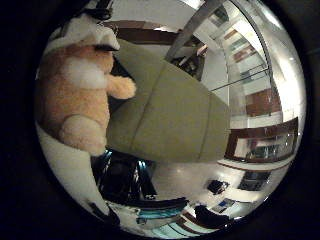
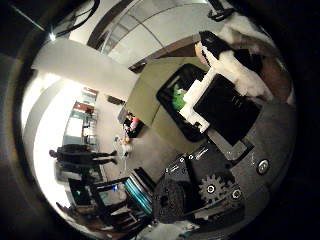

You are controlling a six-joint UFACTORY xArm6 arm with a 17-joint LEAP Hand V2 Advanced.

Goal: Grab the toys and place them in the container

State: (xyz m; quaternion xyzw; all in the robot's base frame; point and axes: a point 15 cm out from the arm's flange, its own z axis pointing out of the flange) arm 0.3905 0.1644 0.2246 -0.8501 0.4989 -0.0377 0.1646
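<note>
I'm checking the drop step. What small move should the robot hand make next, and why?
Probably carry the plush toy over the black container before releasing. The robot hand holds the toy close to the palm, while the container, with a green toy inside, sits off to one side on the olive table.

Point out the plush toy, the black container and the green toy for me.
plush toy (image 1: 75, 100): little finger side palm view, on its orange belly.
black container (image 2: 167, 102): thumb side palm view, on its dark rim.
green toy (image 2: 178, 98): thumb side palm view, on its body inside the container.
</note>
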